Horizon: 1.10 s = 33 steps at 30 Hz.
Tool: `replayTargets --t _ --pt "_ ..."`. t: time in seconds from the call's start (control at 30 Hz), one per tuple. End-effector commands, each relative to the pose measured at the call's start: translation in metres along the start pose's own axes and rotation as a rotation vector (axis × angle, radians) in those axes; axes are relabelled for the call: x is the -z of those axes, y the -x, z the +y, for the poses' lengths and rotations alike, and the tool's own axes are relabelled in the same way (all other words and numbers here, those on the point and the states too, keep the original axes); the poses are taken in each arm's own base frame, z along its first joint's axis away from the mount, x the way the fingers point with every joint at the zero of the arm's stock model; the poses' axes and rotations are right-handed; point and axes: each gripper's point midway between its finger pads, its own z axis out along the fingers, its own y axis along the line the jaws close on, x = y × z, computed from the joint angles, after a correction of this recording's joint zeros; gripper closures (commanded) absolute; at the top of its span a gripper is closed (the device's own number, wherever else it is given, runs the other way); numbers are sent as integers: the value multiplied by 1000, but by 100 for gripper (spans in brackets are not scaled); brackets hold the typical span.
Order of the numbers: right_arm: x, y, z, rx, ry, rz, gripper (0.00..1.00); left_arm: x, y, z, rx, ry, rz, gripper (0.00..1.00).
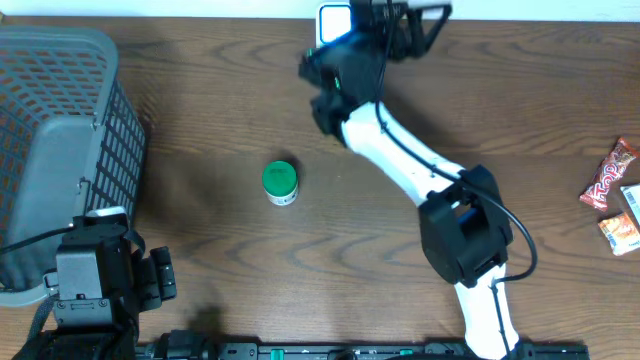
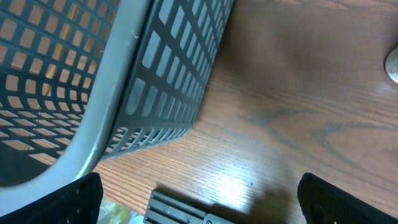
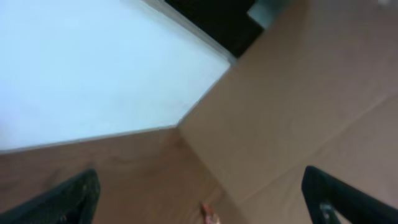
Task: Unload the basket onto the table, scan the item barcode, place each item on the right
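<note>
While the overhead view gives you both arms at once, only the wrist cameras show you the fingers. Your left end effector (image 2: 199,186) has its two black fingers (image 2: 348,199) spread wide with nothing between them, over bare wood just beside the grey plastic mesh basket (image 2: 155,81). Your right end effector (image 3: 200,180) is likewise spread wide and holds nothing. Its camera is blurred and shows a bright white panel (image 3: 81,68) and a flat brown surface (image 3: 298,93) that you cannot identify from there. From above, you see that arm reaching to the far edge of the brown wooden counter (image 1: 200,100), by a glowing white-blue device (image 1: 335,20). The small white jar with a green lid (image 1: 280,183) stands lid up mid-counter, apart from both end effectors. The left wrist view catches only a sliver of it. Open wood surrounds the jar. The basket fills the left edge, and red and orange snack packets (image 1: 612,172) lie at the right edge, well apart from the jar.
</note>
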Motion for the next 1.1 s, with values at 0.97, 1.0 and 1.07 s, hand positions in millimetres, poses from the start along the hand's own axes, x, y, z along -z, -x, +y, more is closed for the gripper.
replayTargets --t 0.97,1.0,1.07 --pt "193 -69 135 -515 1310 986 1 2 0 1 0 5 -5 2" --pt "195 -74 134 -500 1310 1016 1 2 0 1 1 5 -5 2" --pt "204 -83 130 -449 1332 1051 1 2 0 1 1 5 -5 2"
